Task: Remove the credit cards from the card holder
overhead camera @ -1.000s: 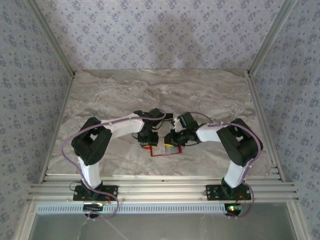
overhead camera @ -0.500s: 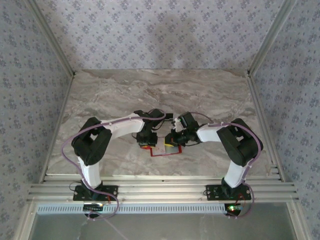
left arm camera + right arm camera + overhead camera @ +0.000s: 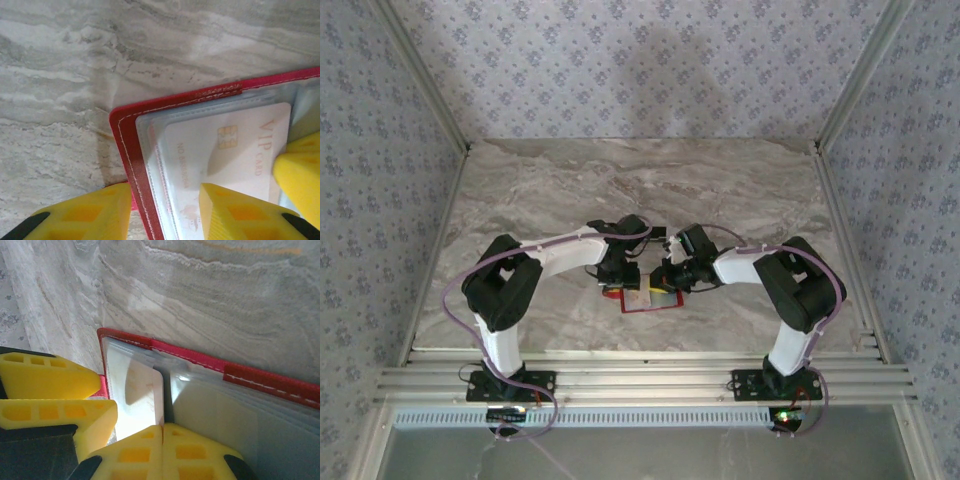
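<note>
Your card holder (image 3: 648, 300) lies open and flat on the marble tabletop (image 3: 620, 180), its red stitched border (image 3: 122, 150) framing greyish clear pockets (image 3: 225, 415). Both wrists hang right over it, one at each end.

Inside the holder, the credit cards (image 3: 220, 160) sit tucked in the pocket stack. The top one has a pale face with a chip and "VIP CARD" printed on it. You cannot tell how many cards lie under it.

Your left fingers (image 3: 85, 215) stand apart at a moderate width and straddle the holder's outer red edge. One is off the holder on the tabletop side, the other is over the pocket above the card's face, and nothing is clamped between them.

Your right fingers (image 3: 135, 452) are pressed together near the holder's middle. The pale card's edge (image 3: 161, 405) runs into the seam between them, so they look pinched on the card's end while most of it is inside the holder's pocket.
</note>
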